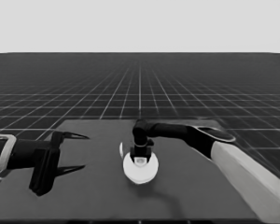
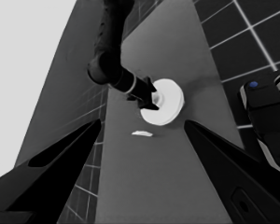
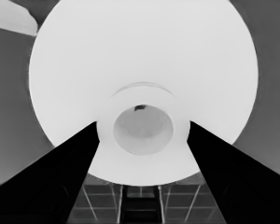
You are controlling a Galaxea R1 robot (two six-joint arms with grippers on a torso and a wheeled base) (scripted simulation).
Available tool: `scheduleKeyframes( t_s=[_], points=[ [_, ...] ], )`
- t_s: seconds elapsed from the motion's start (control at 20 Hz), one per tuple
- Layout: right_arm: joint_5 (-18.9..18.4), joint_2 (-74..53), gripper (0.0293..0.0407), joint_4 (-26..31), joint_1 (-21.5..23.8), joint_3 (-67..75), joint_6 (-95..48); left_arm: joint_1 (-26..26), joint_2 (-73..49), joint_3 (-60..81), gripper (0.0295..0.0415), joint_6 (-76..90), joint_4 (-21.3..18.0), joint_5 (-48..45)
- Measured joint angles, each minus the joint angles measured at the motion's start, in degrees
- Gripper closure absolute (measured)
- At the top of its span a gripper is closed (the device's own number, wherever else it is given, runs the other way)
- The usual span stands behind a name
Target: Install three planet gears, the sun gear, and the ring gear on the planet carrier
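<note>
The right gripper (image 1: 141, 154) stands straight down over the middle of the bench (image 1: 186, 186), its fingers set on either side of the raised hub of the larger round part (image 1: 140, 169). In the right wrist view the two fingers flank the hub (image 3: 142, 130) closely and seem to clasp it, with no gap visible. The larger round part sits near the bench's centre; no gears and no smaller round part show, so they probably lie hidden beneath it. The thin white piece (image 1: 121, 149) lies just beside the disc.

The risk, as I judge it, is in the seating. If the larger round part is tilted or its teeth are not meshed with the gears below, letting go could leave it cocked, and lifting away with the fingers rubbing the hub could drag it off. The thin white piece is close enough to be nudged.

The left gripper (image 1: 71, 151) waits over the bench's left end, fingers spread wide, holding nothing.
</note>
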Motion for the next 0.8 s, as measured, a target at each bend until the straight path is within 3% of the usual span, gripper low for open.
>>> scheduleKeyframes(
  t_s=[0.8],
  points=[
    [0.09, -0.02, 0.0352, -0.17, -0.83, -0.16, 5.21, 0.00, 0.00, 0.00, 0.0326, 0.00, 0.00, 0.00]
  ],
)
